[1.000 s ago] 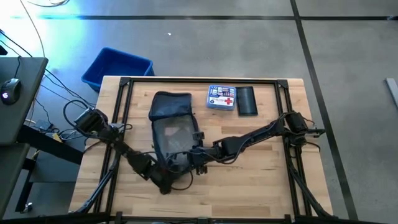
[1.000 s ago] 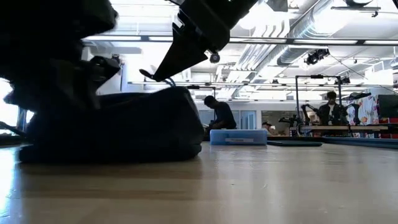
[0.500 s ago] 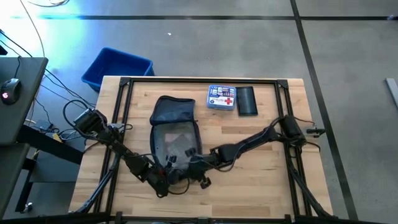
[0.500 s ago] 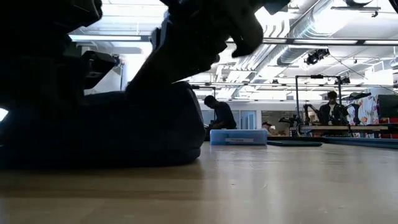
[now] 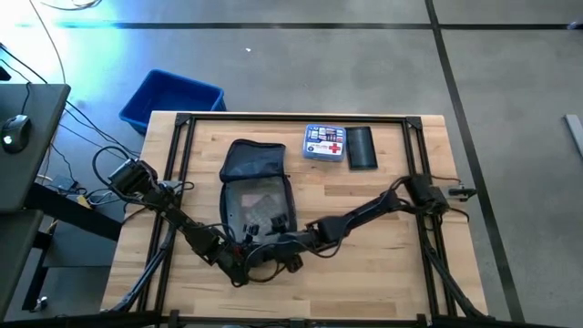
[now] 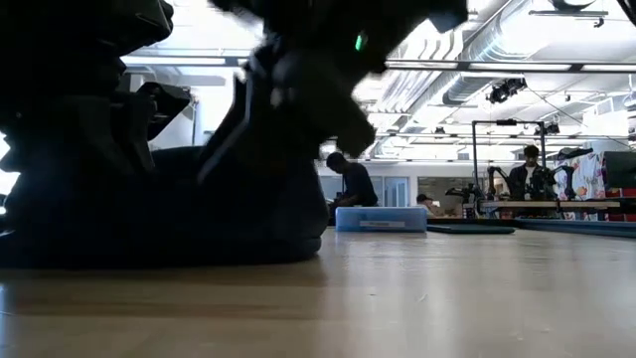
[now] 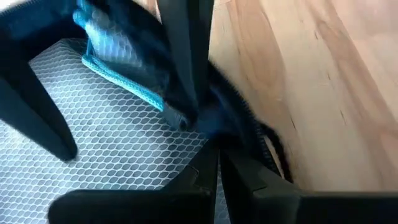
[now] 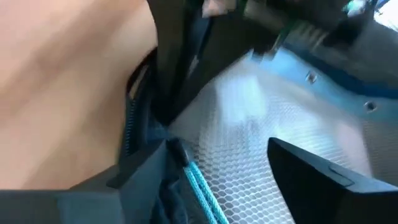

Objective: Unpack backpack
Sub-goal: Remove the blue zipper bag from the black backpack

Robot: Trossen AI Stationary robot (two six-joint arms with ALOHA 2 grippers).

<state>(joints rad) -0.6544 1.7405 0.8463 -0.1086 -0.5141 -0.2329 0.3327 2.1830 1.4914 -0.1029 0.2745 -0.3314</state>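
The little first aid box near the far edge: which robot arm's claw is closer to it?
Right. The right gripper is at the backpack's near end, toward the first aid box's side; the left gripper sits beside it, slightly farther away.

Right gripper (image 5: 290,258) is moving down from above the backpack (image 5: 256,196) to its near, open end, where its fingers (image 8: 314,168) are now spreading over the pale mesh lining (image 8: 249,143). Backpack is opening flatter, exposing more lining. Left gripper (image 5: 239,266) is holding pinched shut on the backpack's edge.
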